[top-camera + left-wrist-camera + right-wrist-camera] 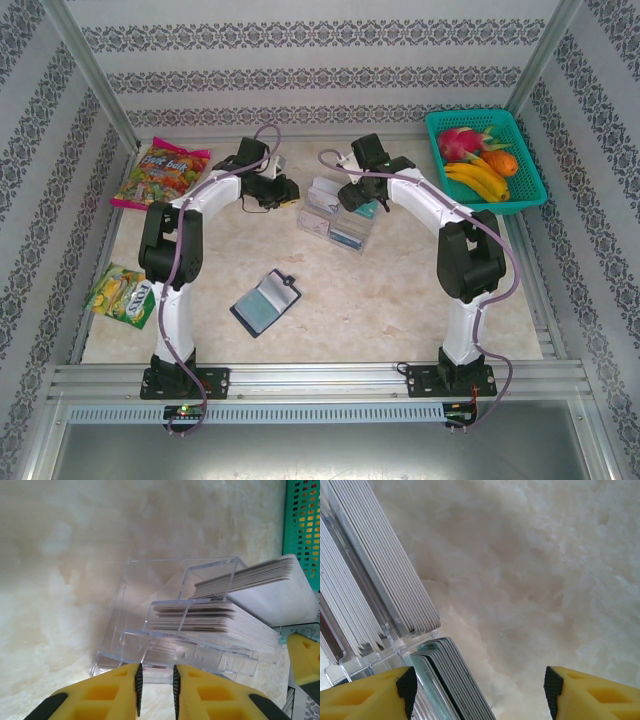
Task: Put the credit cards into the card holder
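The card holder (pixel 265 302) lies open on the table's middle left, dark navy outside and grey-teal inside. The credit cards (pixel 325 195) stand in stacks in a clear acrylic tray (pixel 335 215) at the back centre. My left gripper (pixel 290 190) is just left of the tray. In the left wrist view its jaws (pixel 156 690) stand a narrow gap apart with nothing between them, facing the tray's wall (pixel 150 580) and the stacked cards (pixel 215 620). My right gripper (pixel 352 198) hangs over the tray, open wide (pixel 480 690), with a teal-edged card stack (pixel 445 680) beside its left finger.
A green basket (pixel 485 155) of fruit stands at the back right, its mesh wall (pixel 302 525) a gap away to the right of the tray. A candy bag (pixel 160 172) lies at the back left and a green snack packet (pixel 122 293) at the left edge.
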Tool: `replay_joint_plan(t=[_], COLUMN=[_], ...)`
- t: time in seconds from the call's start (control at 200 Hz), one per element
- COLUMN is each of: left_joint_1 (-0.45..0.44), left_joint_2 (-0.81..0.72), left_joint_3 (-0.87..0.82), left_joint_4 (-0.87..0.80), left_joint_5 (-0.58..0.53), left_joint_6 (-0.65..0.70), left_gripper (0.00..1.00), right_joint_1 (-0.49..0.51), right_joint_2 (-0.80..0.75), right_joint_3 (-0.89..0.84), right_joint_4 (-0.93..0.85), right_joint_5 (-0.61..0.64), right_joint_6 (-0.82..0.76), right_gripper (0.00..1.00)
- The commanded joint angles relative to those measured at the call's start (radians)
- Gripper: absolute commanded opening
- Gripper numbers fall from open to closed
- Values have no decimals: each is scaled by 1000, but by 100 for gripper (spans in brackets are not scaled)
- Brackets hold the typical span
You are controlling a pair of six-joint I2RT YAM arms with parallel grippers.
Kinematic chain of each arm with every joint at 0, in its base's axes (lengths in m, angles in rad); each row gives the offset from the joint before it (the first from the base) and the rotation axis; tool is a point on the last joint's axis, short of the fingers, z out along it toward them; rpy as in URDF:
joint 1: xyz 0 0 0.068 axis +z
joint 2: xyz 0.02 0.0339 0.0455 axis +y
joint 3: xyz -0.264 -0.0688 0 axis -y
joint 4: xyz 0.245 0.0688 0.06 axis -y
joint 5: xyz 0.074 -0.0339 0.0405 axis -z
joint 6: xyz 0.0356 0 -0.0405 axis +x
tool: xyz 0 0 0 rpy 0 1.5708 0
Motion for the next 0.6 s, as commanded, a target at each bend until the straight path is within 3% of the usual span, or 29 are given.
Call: replay_joint_plan(t=[0.0,0.595], left_joint_1=[-25,-44], left_joint_2=[-1,96], left_joint_3=[0,20], left_joint_4=[33,5], left_joint_5=[10,-48], left_joint_6=[-23,19], left_gripper=[27,26], right_joint_1=[-3,1], right_joint_2=[-31,-42], right_joint_3=[-18,-36], right_joint_4=[-9,-4], right_joint_5=[-2,-5], right_joint_6=[-4,2], right_gripper=[70,70])
